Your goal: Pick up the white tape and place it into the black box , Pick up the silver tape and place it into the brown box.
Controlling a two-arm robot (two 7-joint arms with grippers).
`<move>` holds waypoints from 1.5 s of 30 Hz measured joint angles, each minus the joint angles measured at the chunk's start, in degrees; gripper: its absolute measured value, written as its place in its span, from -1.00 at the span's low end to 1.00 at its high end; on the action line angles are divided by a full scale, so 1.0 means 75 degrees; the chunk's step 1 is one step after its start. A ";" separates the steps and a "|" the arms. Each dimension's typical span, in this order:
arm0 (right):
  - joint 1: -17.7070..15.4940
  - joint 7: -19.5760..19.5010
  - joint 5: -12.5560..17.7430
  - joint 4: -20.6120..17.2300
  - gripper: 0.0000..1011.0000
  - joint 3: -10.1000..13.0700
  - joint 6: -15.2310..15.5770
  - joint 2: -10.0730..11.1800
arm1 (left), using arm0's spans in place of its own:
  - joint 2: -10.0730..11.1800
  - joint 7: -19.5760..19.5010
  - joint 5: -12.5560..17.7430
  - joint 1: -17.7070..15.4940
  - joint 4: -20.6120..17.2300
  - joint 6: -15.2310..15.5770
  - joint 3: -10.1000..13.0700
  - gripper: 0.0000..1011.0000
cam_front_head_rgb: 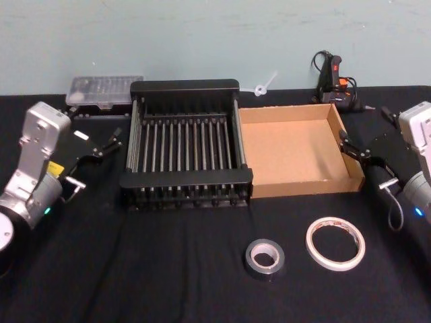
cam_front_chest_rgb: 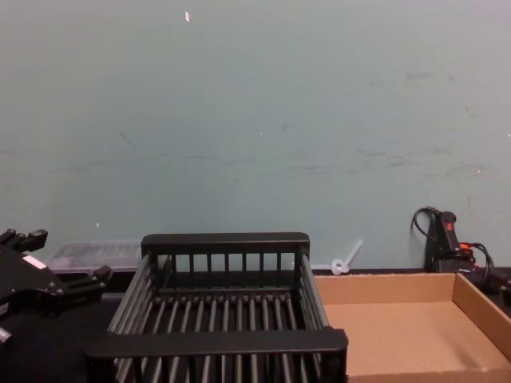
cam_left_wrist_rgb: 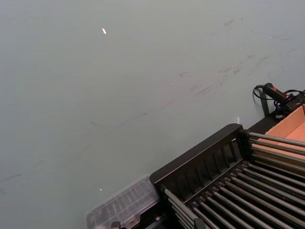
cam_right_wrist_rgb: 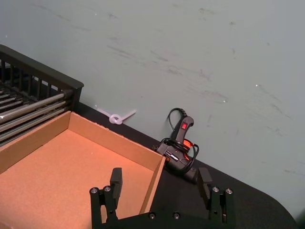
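Hovering at frame left beside the black box (cam_front_head_rgb: 186, 141), the left gripper (cam_front_head_rgb: 94, 149) gapes; the right gripper (cam_front_head_rgb: 358, 152), frame right by the brown box (cam_front_head_rgb: 296, 149), gapes too.

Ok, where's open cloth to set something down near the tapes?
Bare cloth lies left of the silver tape, below the black box. It is tighter between the silver tape and the white tape, and between the brown box and the right gripper.

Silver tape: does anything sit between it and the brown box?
Nothing visible does. The silver tape lies on bare cloth in front of the brown box, whose low front wall is all it must clear.
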 joint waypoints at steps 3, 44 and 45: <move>-0.0018 0.0054 0.0024 -0.0004 0.98 0.0089 0.0039 -0.0042 | 0.0000 0.0000 0.0000 0.0000 0.0000 0.0000 0.0000 0.98; -0.1739 0.1690 0.1265 -0.2803 0.98 0.1719 0.3071 0.1253 | 0.0000 0.0000 0.0000 0.0000 -0.0001 0.0000 0.0000 0.98; -0.1777 0.1749 0.1256 -0.2813 0.98 0.1720 0.3096 0.1269 | 0.0000 0.0000 0.0000 0.0000 0.0000 0.0000 0.0000 0.98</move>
